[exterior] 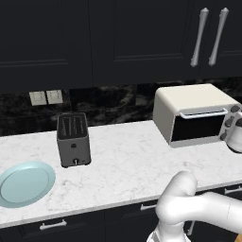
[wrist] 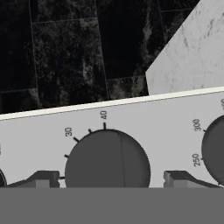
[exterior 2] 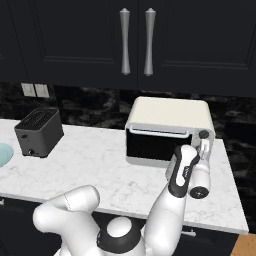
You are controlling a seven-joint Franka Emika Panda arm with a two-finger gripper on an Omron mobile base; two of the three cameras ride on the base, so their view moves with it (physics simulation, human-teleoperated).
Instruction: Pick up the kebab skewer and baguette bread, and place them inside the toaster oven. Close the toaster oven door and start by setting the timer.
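The marble desk carries the cream toaster oven at its right end, door shut. A grey slot toaster stands well to its left, with a pale blue plate beyond. The hand — released, fingers spread — straddles a dark dial on the oven's knob panel.

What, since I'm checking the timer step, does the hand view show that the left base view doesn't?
Hand view: a close look at a dark knob with readable marks 30 and 40, the open pincer tips flanking it, and a second knob beside 250 and 300.
Left base view: the slot toaster, a pale blue plate, wall outlets and cabinet handles.
Both: the toaster oven, the marble counter and the dark backsplash.
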